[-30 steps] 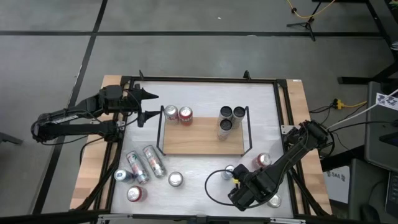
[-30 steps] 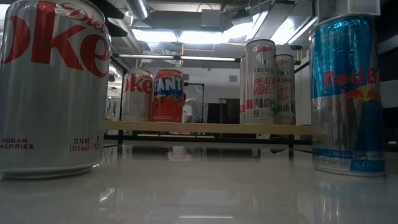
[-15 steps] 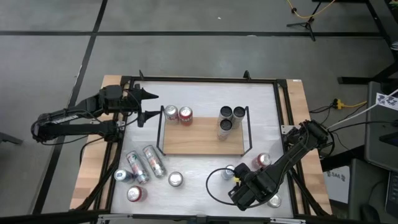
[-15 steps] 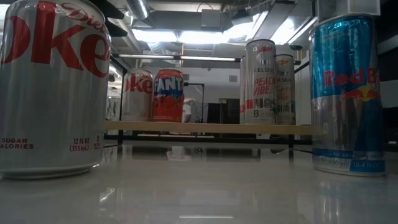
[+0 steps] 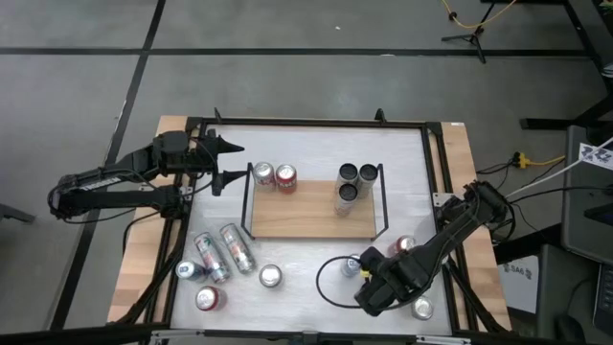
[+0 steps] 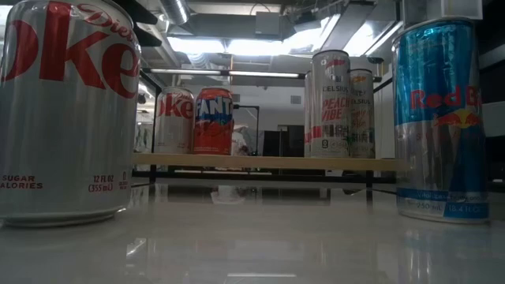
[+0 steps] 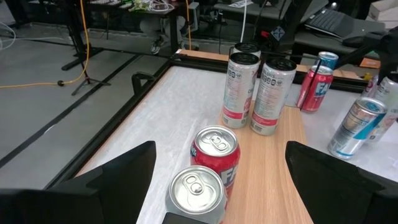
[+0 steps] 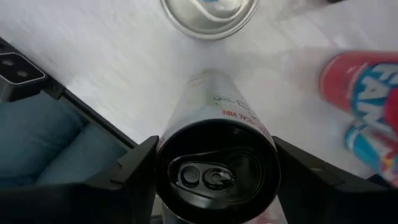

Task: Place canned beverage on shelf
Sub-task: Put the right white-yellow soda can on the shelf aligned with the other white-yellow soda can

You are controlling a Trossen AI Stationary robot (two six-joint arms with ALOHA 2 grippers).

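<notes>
Slim black-topped can (image 8: 216, 165) clamped between right gripper (image 5: 375, 287) fingers, near table's front-right corner
Light-brown wooden shelf (image 5: 311, 213) with black end rails, mid-table: silver and red cans (image 5: 275, 176) at back-left corner, three slim cans (image 5: 354, 180) at back-right corner

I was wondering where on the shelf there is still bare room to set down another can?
The shelf has a free wooden stretch across its middle and front, between the two red-and-silver cans at its back left corner and the three tall slim cans crowded at its back right. The right gripper has closed on a black-topped can.
</notes>
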